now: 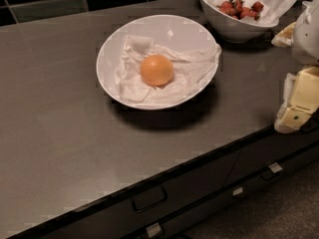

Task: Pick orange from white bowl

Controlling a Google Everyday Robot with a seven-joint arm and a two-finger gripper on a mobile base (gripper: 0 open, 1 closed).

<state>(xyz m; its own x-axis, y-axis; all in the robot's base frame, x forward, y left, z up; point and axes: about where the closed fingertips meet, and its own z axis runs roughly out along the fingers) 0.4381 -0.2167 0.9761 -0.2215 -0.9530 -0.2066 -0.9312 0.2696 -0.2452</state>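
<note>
The orange (pixel 157 69) is round and smooth. It sits on crumpled white paper in the middle of the wide, shallow white bowl (pixel 112 44), which stands on the dark grey counter. My gripper (pixel 299 103), cream and white, is at the right edge of the view, above the counter's front edge. It is well to the right of the bowl and a little nearer, and touches neither the bowl nor the orange. Part of the white arm (pixel 308 31) shows above it.
A smaller, deeper white bowl (pixel 234 29) with red fruit pieces (pixel 241 8) on paper stands behind and right of the wide bowl. Dark tiles back the counter (pixel 60 123). Below the counter's front edge are drawers with handles (pixel 148 199).
</note>
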